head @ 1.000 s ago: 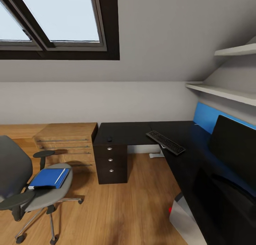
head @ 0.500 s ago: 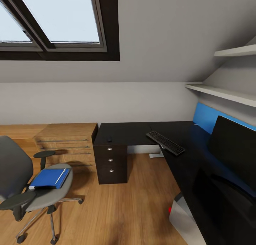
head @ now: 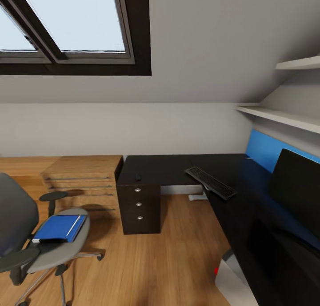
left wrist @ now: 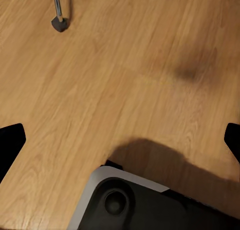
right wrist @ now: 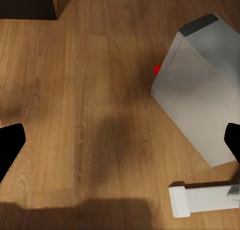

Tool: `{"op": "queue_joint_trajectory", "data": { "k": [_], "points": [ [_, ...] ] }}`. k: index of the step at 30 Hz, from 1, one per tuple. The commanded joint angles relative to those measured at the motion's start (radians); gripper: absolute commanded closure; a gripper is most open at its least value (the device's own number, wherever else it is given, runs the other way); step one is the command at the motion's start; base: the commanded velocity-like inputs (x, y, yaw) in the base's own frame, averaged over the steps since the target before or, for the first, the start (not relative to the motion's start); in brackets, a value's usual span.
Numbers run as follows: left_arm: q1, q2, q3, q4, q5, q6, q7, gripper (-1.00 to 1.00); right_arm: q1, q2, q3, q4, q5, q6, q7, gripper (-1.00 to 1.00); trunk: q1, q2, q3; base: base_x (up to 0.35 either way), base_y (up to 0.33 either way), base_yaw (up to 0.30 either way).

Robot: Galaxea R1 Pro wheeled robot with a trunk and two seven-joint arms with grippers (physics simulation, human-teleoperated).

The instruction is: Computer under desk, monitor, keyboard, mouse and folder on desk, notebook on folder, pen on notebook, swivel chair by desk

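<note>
Both sets of fingers hang spread and empty over the wood floor: the left gripper shows one dark tip at each side of its wrist view, above bare boards and a chair caster. The right gripper, just as wide, looks down on the computer, a grey tower by the desk.

Outward, the folder lies flat on the seat of the swivel chair, the pen on top. On the tabletop, the keyboard overhangs the inner front edge, the mouse sits above the drawer unit, and the monitor stands along the right wing.

The folder looks like the next job. I'd roll squarely up to the chair, then pinch the folder's near edge level so the pen doesn't roll off.
</note>
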Motion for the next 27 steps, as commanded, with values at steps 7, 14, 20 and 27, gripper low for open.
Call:
{"op": "queue_joint_trajectory", "data": {
  "k": [7,14,20,27],
  "points": [
    [0.000,0.000,0.009,-0.001,0.003,0.002,-0.010,-1.00,-0.001,0.000,-0.008,0.002,0.011,-0.003,-0.005,-1.00,0.001,-0.002,-0.002,0.329,0.000,0.222],
    [0.000,0.000,0.009,-0.001,0.003,0.003,-0.010,-1.00,-0.001,0.000,-0.008,0.002,0.011,-0.004,-0.005,-1.00,0.001,-0.002,-0.002,0.334,0.000,0.138],
    [0.000,0.000,0.009,-0.001,0.003,0.003,-0.010,-1.00,-0.001,0.000,-0.008,0.002,0.011,-0.003,-0.005,-1.00,0.001,-0.002,-0.002,0.335,0.000,0.021],
    [0.001,-0.003,0.009,-0.002,0.003,0.003,-0.010,-1.00,-0.001,-0.001,-0.008,0.002,0.011,-0.002,-0.005,-1.00,0.001,-0.002,-0.002,0.335,0.000,0.002]
  ]
}}
